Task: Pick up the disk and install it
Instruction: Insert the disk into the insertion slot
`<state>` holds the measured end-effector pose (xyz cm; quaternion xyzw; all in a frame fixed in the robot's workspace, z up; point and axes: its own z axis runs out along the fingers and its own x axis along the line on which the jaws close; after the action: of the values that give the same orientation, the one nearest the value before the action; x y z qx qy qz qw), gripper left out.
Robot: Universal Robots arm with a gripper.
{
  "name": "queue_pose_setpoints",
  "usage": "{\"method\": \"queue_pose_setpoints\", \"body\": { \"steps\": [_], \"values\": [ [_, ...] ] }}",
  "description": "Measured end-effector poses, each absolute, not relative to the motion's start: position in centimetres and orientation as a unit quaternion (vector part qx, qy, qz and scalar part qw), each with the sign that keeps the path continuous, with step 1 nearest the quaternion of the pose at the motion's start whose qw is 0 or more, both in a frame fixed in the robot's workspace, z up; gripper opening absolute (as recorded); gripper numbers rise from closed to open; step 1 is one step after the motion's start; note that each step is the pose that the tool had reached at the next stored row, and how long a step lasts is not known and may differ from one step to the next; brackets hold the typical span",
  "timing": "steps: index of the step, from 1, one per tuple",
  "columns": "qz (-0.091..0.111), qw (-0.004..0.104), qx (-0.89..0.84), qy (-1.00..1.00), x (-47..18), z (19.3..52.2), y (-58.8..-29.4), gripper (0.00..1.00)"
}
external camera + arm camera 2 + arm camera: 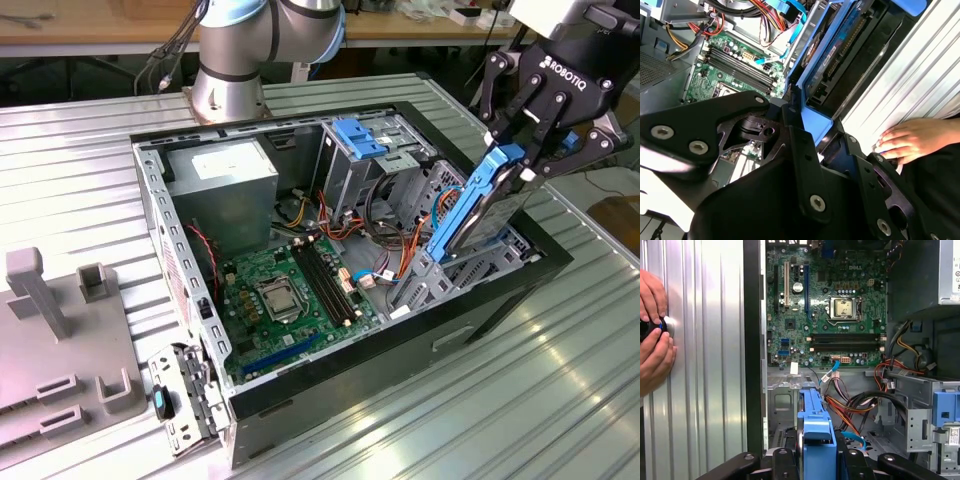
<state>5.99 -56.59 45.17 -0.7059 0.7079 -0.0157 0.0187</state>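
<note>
The disk (478,210) is a dark grey drive in a bright blue carrier bracket. It hangs steeply tilted over the open computer case (340,375), at the side on the exterior view's right. My gripper (527,168) is shut on its upper end, one black finger on each side of the blue bracket. The disk's lower end reaches down to the grey drive bay (455,262) inside the case. In both wrist views the disk (840,45) (815,427) sticks out from between my fingers (784,462) toward the case.
Inside the case lie the green motherboard (290,290), a grey power supply (225,185), a light-blue latch plate (360,135) and bundles of cables (855,410). A person's hands (655,340) rest on the ribbed metal table (560,380) beside the case. A grey fixture (60,340) stands at the exterior view's left.
</note>
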Motion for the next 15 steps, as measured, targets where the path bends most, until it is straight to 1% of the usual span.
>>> {"method": "queue_pose_setpoints", "body": {
  "steps": [15],
  "values": [
    [-0.015,0.019,-0.707,0.707,6.08,44.67,-56.59,0.37]
  ]
}}
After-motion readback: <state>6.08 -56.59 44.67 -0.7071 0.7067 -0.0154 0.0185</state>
